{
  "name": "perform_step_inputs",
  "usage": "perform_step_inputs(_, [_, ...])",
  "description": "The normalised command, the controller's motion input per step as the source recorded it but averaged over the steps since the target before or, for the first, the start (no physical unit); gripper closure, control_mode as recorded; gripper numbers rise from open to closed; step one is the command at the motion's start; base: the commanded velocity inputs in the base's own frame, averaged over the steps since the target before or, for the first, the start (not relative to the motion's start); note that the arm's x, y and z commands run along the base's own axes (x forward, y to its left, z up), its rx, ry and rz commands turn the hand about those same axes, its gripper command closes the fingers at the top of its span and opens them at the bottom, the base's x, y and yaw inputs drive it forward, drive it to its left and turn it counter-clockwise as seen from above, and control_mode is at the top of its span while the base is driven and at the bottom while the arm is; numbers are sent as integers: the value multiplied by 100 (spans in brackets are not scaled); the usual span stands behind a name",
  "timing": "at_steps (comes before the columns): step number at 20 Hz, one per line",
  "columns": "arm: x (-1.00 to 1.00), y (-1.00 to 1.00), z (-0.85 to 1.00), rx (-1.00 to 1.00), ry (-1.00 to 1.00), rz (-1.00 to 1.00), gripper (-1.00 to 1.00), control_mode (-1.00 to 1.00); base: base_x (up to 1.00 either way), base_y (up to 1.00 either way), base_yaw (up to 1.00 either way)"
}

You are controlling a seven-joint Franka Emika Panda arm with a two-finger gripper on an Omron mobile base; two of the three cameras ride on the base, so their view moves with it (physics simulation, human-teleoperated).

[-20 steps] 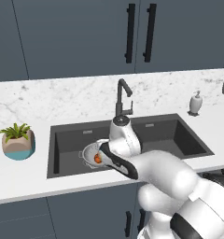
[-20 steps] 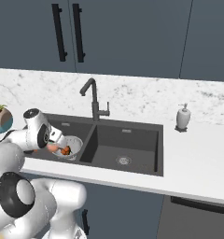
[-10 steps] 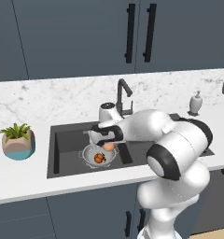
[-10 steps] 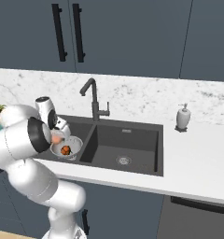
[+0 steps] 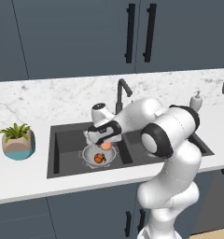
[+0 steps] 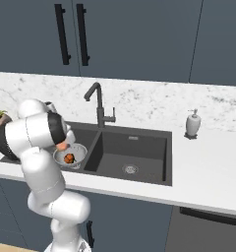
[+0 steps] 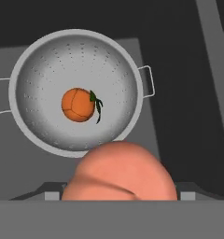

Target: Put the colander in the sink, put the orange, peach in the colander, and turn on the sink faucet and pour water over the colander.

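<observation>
1. Firstly, in the left base view, the white arm curved from the lower right toward the middle of the frame, where the gripper (image 5: 106,140) hung over the left basin of the dark sink (image 5: 62,140). The peach (image 5: 106,146) sat pinched at its tip, just above the colander (image 5: 98,156), which rested on the basin floor left of centre. The orange (image 5: 100,158) lay inside the colander. The sink faucet (image 5: 122,91) rose behind the arm at centre, with no stream showing. A potted plant (image 5: 17,140) stood on the counter at far left, and a soap dispenser (image 5: 196,101) at upper right.

2. Next, in the right base view, the arm filled the left side and bent over the colander (image 6: 71,155) at middle left. The orange (image 6: 69,158) showed inside it, with the peach (image 6: 61,145) just above and to the left, partly hidden by the arm. The faucet (image 6: 96,102) stood near the centre.

3. Lastly, in the hand view, the colander (image 7: 76,92) lay in the upper left half with the orange (image 7: 77,104) at its middle. The peach (image 7: 121,172) bulged at bottom centre, held between fingers closed onto it. It overlapped the colander's near rim rather than its centre, so releasing there risked it striking the rim and rolling into the basin. It could also land on the orange and bounce.
</observation>
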Motion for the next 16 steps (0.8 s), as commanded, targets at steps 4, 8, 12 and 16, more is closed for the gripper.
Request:
perform_step_inputs(4, [20, 0, -28, 0, 0, 0, 100, -100, 0, 0, 0])
perform_step_inputs(8, [13, -1, -22, 0, 0, 0, 100, -100, 0, 0, 0])
perform_step_inputs(12, [3, -6, -24, 0, 1, 0, 100, -100, 0, 0, 0])
perform_step_inputs(16, [8, -4, -31, 0, 0, 0, 100, -100, 0, 0, 0])
